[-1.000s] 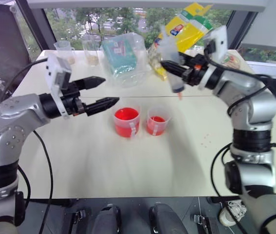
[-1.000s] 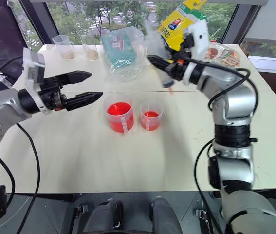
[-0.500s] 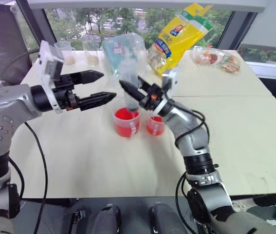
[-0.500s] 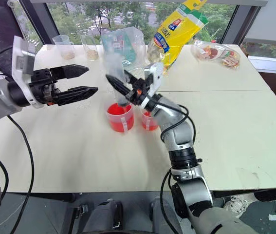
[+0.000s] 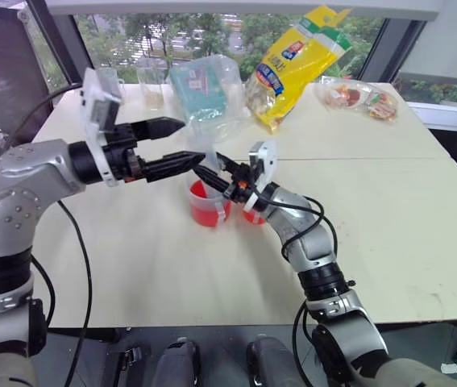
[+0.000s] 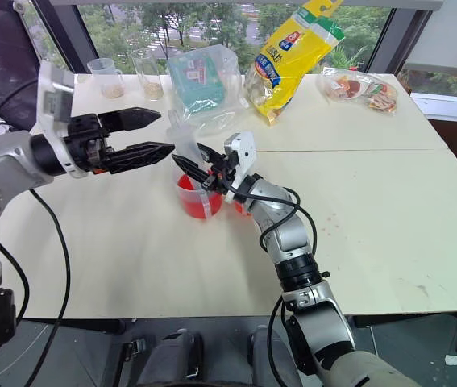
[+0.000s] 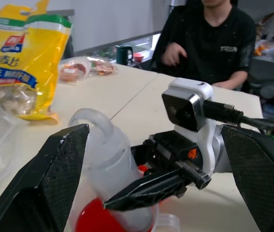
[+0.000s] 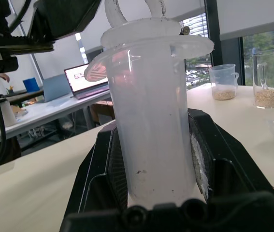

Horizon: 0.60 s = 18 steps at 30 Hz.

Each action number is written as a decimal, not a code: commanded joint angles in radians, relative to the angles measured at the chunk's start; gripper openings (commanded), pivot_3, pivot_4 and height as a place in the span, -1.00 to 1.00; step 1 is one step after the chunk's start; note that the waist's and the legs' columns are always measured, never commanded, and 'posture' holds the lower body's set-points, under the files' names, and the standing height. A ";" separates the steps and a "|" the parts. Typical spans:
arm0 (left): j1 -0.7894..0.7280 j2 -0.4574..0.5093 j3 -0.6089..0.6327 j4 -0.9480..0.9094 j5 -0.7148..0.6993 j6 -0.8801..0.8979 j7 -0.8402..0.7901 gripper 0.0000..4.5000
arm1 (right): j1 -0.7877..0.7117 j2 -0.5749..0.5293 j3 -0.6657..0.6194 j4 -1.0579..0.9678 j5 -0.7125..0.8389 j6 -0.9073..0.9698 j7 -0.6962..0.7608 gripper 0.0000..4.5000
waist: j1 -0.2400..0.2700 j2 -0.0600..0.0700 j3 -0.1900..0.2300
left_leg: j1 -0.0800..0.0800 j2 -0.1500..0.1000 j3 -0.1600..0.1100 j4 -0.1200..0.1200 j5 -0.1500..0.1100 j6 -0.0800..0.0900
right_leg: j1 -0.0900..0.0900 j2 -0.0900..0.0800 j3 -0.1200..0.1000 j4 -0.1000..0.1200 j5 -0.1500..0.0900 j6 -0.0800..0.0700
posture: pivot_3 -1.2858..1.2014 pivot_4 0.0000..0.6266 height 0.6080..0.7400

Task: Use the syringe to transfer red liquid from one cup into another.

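Note:
My right gripper (image 5: pixel 214 171) is shut on the barrel of the syringe (image 8: pixel 151 116), a fat clear tube with a whitish plunger ring on top. It holds the syringe (image 5: pixel 199 157) upright with its lower end down in the wider cup (image 5: pixel 209 208) of red liquid (image 7: pixel 91 220); the nozzle tip is hidden. The narrower cup (image 5: pixel 252 214) stands just right of it, mostly behind my right hand. My left gripper (image 5: pixel 189 140) is open and level, its fingers (image 7: pixel 54 179) on either side of the plunger top and clear of it.
At the table's far side lie a yellow bag (image 5: pixel 292 64), a clear bag with a teal pack (image 5: pixel 204 93), measuring cups (image 5: pixel 151 81) with brownish contents and snack packs (image 5: pixel 361 98). A person (image 7: pixel 214 38) sits close by the table's right end.
My right arm swung the syringe down and to the left, from above the far side of the cups into the wider cup. The left gripper stayed open and nearly in place.

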 commanded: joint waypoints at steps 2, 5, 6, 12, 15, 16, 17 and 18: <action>-0.021 -0.010 0.006 0.001 -0.001 -0.007 -0.008 1.00 | -0.003 -0.001 0.010 -0.022 -0.005 -0.021 0.005 -0.39 | 0.000 0.000 0.000 | 0.000 0.000 0.000 0.000 0.000 0.000 | 0.000 0.000 0.000 0.000 0.000 0.000 | 0.03 -0.52 1.00; -0.017 -0.020 0.000 0.006 -0.003 -0.002 -0.015 1.00 | -0.001 0.000 0.014 -0.020 -0.009 -0.022 0.004 -0.39 | 0.000 0.000 0.000 | 0.000 0.000 0.000 0.000 0.000 0.000 | 0.000 0.000 0.000 0.000 0.000 0.000 | 0.03 -0.52 1.00; -0.018 -0.025 -0.001 0.009 -0.003 -0.001 -0.015 1.00 | 0.000 0.000 0.016 -0.021 -0.009 -0.021 0.005 -0.39 | 0.000 0.000 0.000 | 0.000 0.000 0.000 0.000 0.000 0.000 | 0.000 0.000 0.000 0.000 0.000 0.000 | 0.03 -0.52 1.00; -0.033 -0.061 -0.022 0.037 0.010 -0.001 -0.016 1.00 | 0.000 -0.001 0.022 -0.022 -0.012 -0.017 0.006 -0.39 | 0.001 0.000 0.000 | 0.000 0.000 0.000 0.000 0.000 0.000 | 0.000 0.000 0.000 0.000 0.000 0.000 | 0.03 -0.52 1.00; -0.041 -0.091 -0.040 0.054 0.030 -0.008 -0.013 0.60 | -0.001 -0.001 0.025 -0.021 -0.015 -0.017 0.005 -0.39 | 0.001 0.000 0.000 | 0.000 0.000 0.000 0.000 0.000 0.000 | 0.000 0.000 0.000 0.000 0.000 0.000 | 0.03 -0.52 1.00; -0.043 -0.099 -0.040 0.059 0.032 -0.008 -0.013 0.40 | -0.002 -0.001 0.026 -0.020 -0.016 -0.017 0.005 -0.39 | 0.001 0.000 0.000 | 0.000 0.000 0.000 0.000 0.000 0.000 | 0.000 0.000 0.000 0.000 0.000 0.000 | 0.03 -0.52 1.00; -0.045 -0.105 -0.040 0.065 0.034 -0.007 -0.012 0.19 | -0.003 -0.002 0.027 -0.019 -0.017 -0.018 0.005 -0.39 | 0.001 0.000 0.000 | 0.000 0.000 0.000 0.000 0.000 0.000 | 0.000 0.000 0.000 0.000 0.000 0.000 | 0.03 -0.52 1.00; -0.048 -0.111 -0.040 0.071 0.037 -0.007 -0.011 -0.06 | -0.003 -0.003 0.027 -0.019 -0.016 -0.018 0.005 -0.39 | 0.000 0.000 0.000 | 0.000 0.000 0.000 0.000 0.000 0.000 | 0.000 0.000 0.000 0.000 0.000 0.000 | 0.03 -0.52 1.00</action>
